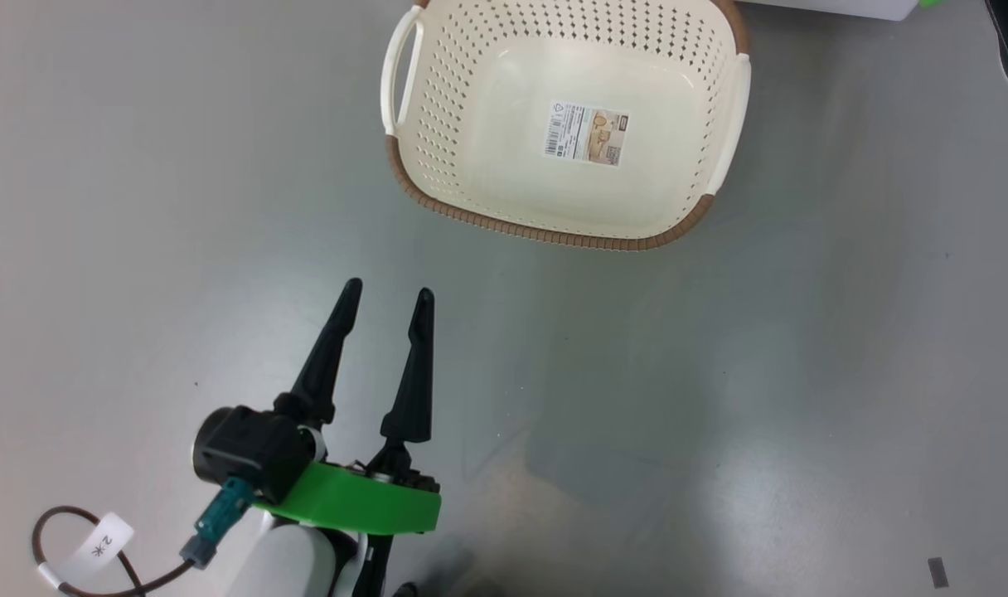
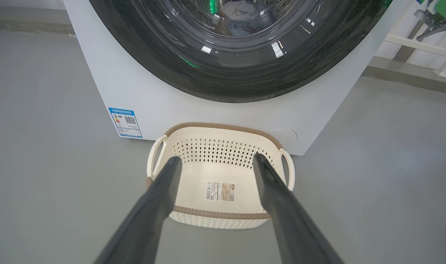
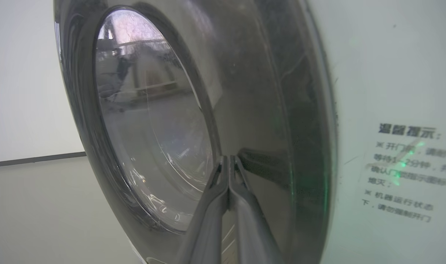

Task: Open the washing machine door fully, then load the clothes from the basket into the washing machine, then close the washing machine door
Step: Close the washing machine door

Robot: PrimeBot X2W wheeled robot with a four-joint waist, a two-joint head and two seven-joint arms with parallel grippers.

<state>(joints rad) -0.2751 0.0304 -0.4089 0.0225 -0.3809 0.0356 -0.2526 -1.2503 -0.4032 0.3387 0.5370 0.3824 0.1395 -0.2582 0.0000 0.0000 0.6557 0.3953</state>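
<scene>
Head view: the left pincer [image 1: 389, 292] hangs over the grey floor [image 1: 761, 373] with its two dark fingers spread and nothing between them. A green collar [image 1: 363, 502] sits behind the fingers. The basket [image 1: 554, 238] stands on the floor ahead of the pincer and well apart from it, with the label sticker [image 1: 587, 133] showing on its bottom. Left wrist view: the spread fingers frame the basket, which stands just in front of the washing machine [image 2: 164, 106], below the washing machine door [image 2: 237, 80]. The door lies against the white front. The clothes [image 2: 241, 14] show as pale blue-grey fabric behind the glass. A blue label [image 2: 125, 122] sits low on the front, and a round cap [image 2: 283, 137] shows beside the basket. Right wrist view: the right pincer [image 3: 228, 158] has its fingers pressed together, pinching nothing. The tips meet their own reflection on the door's glossy black rim, just beside the glass window [image 3: 149, 121]. A printed notice [image 3: 406, 172] is on the white front.
</scene>
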